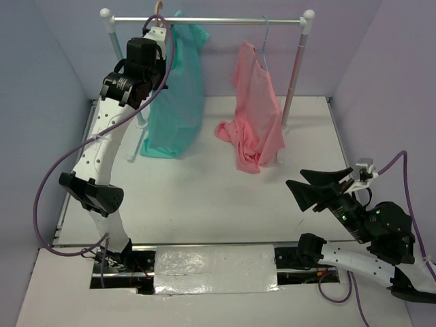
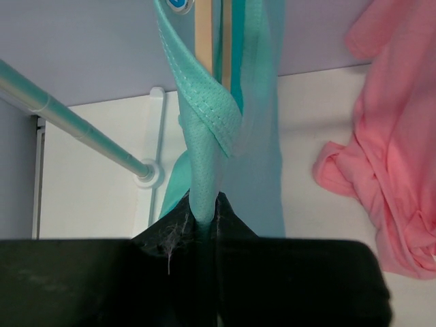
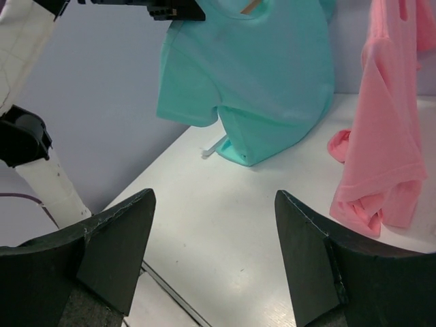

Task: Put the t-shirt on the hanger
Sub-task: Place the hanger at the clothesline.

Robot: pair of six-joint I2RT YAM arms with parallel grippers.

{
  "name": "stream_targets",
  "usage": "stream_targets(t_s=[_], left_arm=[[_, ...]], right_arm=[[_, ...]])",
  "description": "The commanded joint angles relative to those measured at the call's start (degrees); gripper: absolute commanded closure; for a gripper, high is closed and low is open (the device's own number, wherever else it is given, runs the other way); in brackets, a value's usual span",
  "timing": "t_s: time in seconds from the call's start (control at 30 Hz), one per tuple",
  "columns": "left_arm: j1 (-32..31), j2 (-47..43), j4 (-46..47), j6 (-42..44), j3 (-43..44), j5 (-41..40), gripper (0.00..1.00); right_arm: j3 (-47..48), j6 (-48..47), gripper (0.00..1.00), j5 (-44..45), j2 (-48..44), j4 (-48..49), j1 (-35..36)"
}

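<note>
The teal t-shirt (image 1: 178, 88) hangs from the left end of the rack, draped over the tan wooden hanger (image 1: 159, 9), whose hook sits on the rail. My left gripper (image 1: 154, 30) is raised to the rail and shut on a twisted fold of the t-shirt; the left wrist view shows the hanger's wooden bars (image 2: 203, 37) just above, inside the cloth. My right gripper (image 1: 294, 178) is open and empty, high over the table at the front right. The right wrist view shows the t-shirt (image 3: 259, 75) far ahead of the right gripper (image 3: 214, 197).
A white clothes rack (image 1: 231, 21) stands at the back of the table. A pink shirt (image 1: 255, 109) hangs on a thin blue wire hanger (image 1: 266, 37) toward the rack's right end, its bottom bunched on the table. Purple walls close in on both sides and the back.
</note>
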Motion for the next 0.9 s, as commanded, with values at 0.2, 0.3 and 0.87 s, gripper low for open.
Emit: stream_targets(t_s=[0.2, 0.3, 0.87], left_arm=[[5.88, -1.24, 7.21, 3.24, -2.30, 3.13, 1.00], [6.84, -2.03, 8.00, 3.16, -5.01, 1.80, 1.00], [8.25, -3.86, 4.84, -0.44, -8.63, 1.80, 0.24]], right_arm=[[-0.71, 0.59, 0.21, -2.76, -1.12, 1.29, 0.36], [-0.80, 0.59, 0.21, -2.93, -1.47, 1.55, 0.27], [-0.62, 0.41, 0.17, -2.76, -0.86, 0.94, 0.36]])
